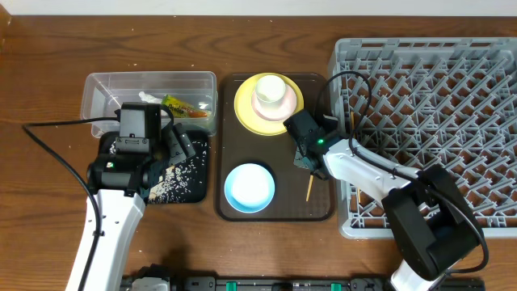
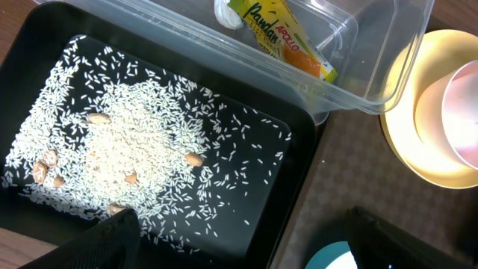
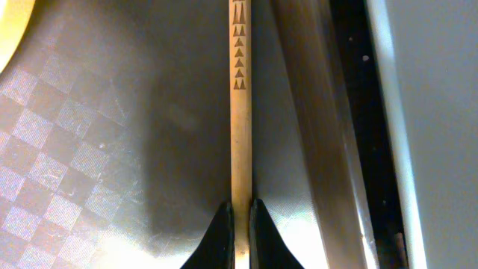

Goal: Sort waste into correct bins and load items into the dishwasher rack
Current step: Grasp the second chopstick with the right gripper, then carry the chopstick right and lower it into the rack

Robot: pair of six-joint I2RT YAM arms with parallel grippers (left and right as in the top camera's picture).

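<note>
My right gripper [image 3: 240, 213] is shut on a thin wooden chopstick [image 3: 240, 112] low over the brown serving tray [image 1: 279, 206]; the tray's raised rim runs just to its right. From overhead that gripper [image 1: 308, 162] is beside the grey dishwasher rack [image 1: 420, 81]. My left gripper [image 2: 246, 254] is open over the black tray [image 2: 299, 149], which holds rice grains [image 2: 127, 149]. The clear tub [image 1: 97, 89] holds the snack wrapper [image 2: 287, 37] and the paper wad [image 1: 148, 97]. A cup [image 1: 271, 90] stands on the yellow plate [image 1: 246, 109]; the blue bowl [image 1: 249, 187] sits in front of it.
A few brown nut-like bits [image 2: 194, 158] lie among the rice. The rack's near-left wall [image 1: 343, 202] stands right against the serving tray's right edge. Cables run from both arms across the wooden table [image 1: 48, 48].
</note>
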